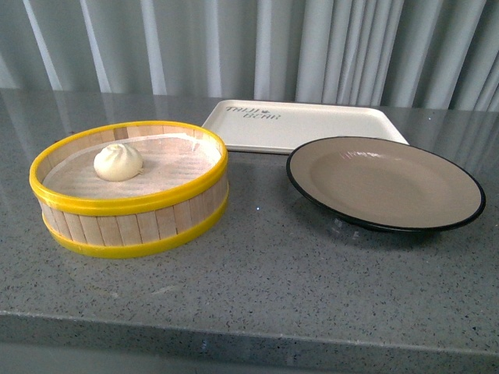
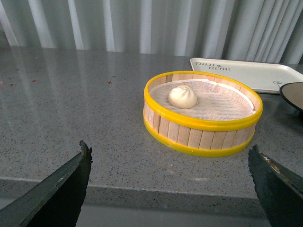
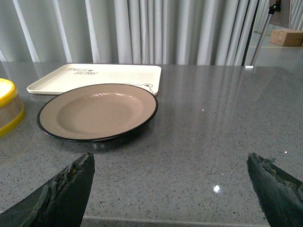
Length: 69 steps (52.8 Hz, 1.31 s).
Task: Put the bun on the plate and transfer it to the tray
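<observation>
On your grey speckled table (image 1: pixel 273 304), the cream tray (image 1: pixel 327 128) lies at the back, with the empty grey-brown plate (image 1: pixel 386 183) just in front of it. Left of the plate stands the yellow-rimmed steamer basket (image 1: pixel 132 209). Your left end effector (image 2: pixel 169 147) and right end effector (image 3: pixel 170 156) both gape wide, holding nothing. The bun (image 1: pixel 118 162) sits inside the basket.

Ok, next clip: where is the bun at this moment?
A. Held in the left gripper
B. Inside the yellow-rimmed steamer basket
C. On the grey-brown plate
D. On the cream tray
B: the bun sits on the liner inside the yellow-rimmed steamer basket, while the plate and the tray have no bun on them.
</observation>
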Each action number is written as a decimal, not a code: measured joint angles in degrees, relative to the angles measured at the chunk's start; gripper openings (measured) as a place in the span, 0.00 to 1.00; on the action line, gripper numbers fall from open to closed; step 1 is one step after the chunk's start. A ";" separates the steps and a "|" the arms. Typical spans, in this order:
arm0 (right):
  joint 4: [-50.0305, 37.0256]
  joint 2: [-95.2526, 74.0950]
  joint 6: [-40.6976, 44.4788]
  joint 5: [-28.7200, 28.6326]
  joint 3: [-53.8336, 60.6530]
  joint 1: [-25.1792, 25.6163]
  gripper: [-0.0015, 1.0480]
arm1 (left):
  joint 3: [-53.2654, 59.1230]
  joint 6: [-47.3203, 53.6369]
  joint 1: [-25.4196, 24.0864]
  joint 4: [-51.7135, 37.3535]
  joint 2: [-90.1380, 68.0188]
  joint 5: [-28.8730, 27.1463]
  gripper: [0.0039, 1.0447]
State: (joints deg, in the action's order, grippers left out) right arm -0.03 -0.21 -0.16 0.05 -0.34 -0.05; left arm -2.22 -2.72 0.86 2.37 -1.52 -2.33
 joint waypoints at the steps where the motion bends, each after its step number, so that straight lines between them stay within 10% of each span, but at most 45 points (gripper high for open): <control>1: 0.00 0.00 0.00 0.00 0.00 0.00 0.92 | -1.11 -1.53 0.74 3.10 -1.46 -2.45 0.94; 8: 0.00 0.00 0.02 0.00 0.00 0.00 0.92 | -5.05 -14.08 4.17 5.99 -14.82 -8.72 0.94; 28: 0.00 0.00 0.00 0.02 0.00 0.00 0.92 | -23.19 -13.64 12.72 -30.27 -57.90 -6.29 0.94; 41: 0.00 0.00 0.00 0.00 0.00 0.00 0.92 | -35.21 -10.14 12.04 -30.25 -73.75 -0.44 0.94; 69: 0.00 0.00 0.02 0.00 0.00 0.00 0.92 | -56.41 5.79 14.53 -23.89 -93.09 -5.88 0.94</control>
State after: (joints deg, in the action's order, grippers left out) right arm -0.03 -0.21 -0.14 0.05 -0.34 -0.05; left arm -58.63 3.07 15.40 -21.52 -94.61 -8.21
